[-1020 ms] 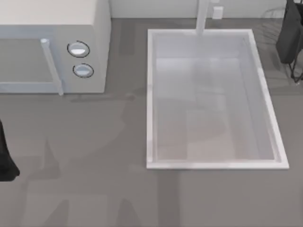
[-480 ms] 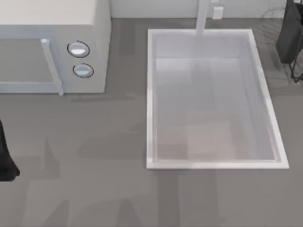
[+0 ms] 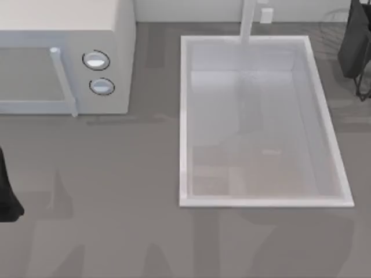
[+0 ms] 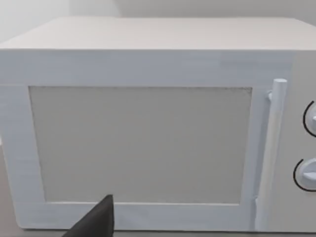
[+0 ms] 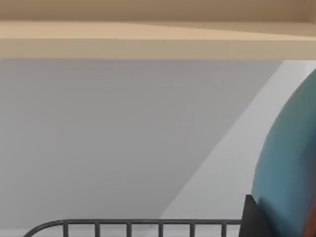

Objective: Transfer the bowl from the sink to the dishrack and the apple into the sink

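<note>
The sink lies right of centre in the top view, its pale floor bare. In the right wrist view the blue bowl hangs close up against a dark fingertip of my right gripper, above a thin wire of the dishrack. The dishrack also shows as a dark slab with wires at the table's far right. The apple is out of view. My left arm is parked at the left edge, one dark fingertip facing the microwave.
A white microwave with two round knobs and a bar handle stands at the back left. A white faucet post rises behind the sink. A grey wall stands behind the rack.
Shadows across the sink floor and the front of the table have shifted. The sink, microwave and left arm stand where they were.
</note>
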You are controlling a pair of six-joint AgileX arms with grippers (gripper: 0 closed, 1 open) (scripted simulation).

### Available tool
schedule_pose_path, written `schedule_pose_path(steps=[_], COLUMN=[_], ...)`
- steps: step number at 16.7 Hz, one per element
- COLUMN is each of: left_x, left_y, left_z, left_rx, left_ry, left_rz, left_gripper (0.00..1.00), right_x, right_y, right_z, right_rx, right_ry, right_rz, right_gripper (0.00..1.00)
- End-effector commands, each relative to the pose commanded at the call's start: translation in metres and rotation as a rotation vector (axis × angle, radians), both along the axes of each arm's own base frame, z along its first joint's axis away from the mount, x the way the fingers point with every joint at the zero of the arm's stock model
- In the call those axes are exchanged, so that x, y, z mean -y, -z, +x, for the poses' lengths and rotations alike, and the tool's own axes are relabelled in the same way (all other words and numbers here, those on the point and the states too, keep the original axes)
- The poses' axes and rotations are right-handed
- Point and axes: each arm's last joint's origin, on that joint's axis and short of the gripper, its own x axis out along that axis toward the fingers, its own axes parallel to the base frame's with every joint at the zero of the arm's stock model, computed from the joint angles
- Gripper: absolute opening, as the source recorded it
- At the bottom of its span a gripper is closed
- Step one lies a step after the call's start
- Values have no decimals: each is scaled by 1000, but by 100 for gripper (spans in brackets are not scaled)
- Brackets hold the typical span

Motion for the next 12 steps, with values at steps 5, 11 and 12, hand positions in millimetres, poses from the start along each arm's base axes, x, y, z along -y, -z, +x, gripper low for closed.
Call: schedule_pose_path(steps=[5, 11, 12], left_x=[0, 0, 0], left_y=[0, 0, 0], left_z=[0, 0, 0], left_rx=[0, 0, 0], left_ry=[0, 0, 0], left_rz=[0, 0, 0], left_gripper=[100, 100, 100], right_x=[-8, -8, -8], right_y=[34, 34, 34], right_z=[3, 3, 3], right_rx=[-13, -13, -13], right_ry=[-2, -2, -2], right_rz=[9, 9, 9], right_gripper=[0, 23, 30])
